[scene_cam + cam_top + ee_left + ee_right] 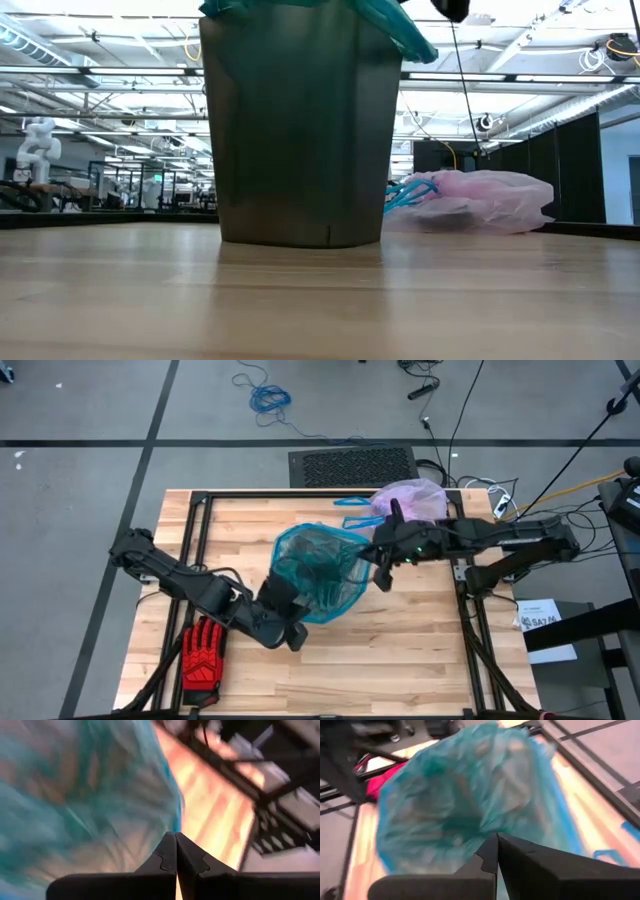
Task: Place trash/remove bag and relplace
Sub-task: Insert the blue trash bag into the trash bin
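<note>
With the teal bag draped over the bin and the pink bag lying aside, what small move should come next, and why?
Probably the left gripper should open and re-grip the teal-blue plastic bag's near rim: in its wrist view its fingers are shut on nothing. The right gripper is shut at the far rim.

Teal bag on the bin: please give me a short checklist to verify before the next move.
1. Teal bag draped over the bin rim: ok.
2. Bin upright on the table: ok.
3. Pink bag out of the bin, lying at the far edge: ok.
4. Left end effector shut, beside the teal bag: ok.
5. Right end effector shut at the bag's rim; gripping plastic: cannot tell.
6. Glove clear of the bin: ok.
</note>
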`<state>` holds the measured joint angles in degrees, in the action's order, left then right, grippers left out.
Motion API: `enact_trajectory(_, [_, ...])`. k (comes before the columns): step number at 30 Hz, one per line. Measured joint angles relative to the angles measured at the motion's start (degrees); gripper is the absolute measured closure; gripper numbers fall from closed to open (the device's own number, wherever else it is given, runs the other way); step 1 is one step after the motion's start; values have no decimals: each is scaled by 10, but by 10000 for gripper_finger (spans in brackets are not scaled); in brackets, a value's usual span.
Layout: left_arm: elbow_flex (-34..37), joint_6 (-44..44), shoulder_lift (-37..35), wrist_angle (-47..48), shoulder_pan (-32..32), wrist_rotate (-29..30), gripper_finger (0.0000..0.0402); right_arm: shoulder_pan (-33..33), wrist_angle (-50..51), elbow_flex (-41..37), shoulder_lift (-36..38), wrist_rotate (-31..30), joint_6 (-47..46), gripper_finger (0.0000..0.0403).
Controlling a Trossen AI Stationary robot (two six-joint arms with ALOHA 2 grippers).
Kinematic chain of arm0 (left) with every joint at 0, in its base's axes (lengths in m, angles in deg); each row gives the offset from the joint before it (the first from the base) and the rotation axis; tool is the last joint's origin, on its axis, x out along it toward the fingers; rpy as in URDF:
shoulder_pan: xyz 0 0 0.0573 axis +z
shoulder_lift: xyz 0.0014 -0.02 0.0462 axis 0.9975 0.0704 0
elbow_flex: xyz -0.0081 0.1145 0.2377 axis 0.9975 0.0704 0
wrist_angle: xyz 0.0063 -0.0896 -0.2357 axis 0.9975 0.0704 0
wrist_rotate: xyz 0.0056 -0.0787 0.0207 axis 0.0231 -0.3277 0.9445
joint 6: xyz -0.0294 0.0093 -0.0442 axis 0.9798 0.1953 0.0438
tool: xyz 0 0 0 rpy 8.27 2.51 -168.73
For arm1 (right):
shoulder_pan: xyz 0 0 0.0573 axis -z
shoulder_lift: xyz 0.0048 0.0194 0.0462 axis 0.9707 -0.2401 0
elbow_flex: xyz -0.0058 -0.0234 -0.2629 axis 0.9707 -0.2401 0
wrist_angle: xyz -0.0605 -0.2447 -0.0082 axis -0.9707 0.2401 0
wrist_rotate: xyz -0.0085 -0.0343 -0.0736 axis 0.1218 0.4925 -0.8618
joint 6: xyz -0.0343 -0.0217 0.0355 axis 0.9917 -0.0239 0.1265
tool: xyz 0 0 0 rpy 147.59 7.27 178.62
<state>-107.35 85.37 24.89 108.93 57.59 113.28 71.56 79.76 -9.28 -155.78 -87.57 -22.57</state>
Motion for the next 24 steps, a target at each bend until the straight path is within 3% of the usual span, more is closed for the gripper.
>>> enact_trajectory(3, [-38, -1, 0, 39, 2, 102, 401, 32, -14, 0, -11, 3, 10, 403])
enact_trajectory(6, [-50, 70, -1, 113, 19, 190, 401, 61, -25, 0, -22, 32, 16, 403])
enact_trajectory(9, [-38, 157, 0, 195, 40, 183, 401, 79, -26, 0, -38, 54, 30, 403])
enact_trajectory(12, [-29, 191, 0, 240, 51, 183, 401, 91, -25, 0, -58, 75, 44, 403])
enact_trajectory(24, [-29, 218, -31, 354, 86, 175, 401, 133, -29, 0, -83, 79, 41, 403])
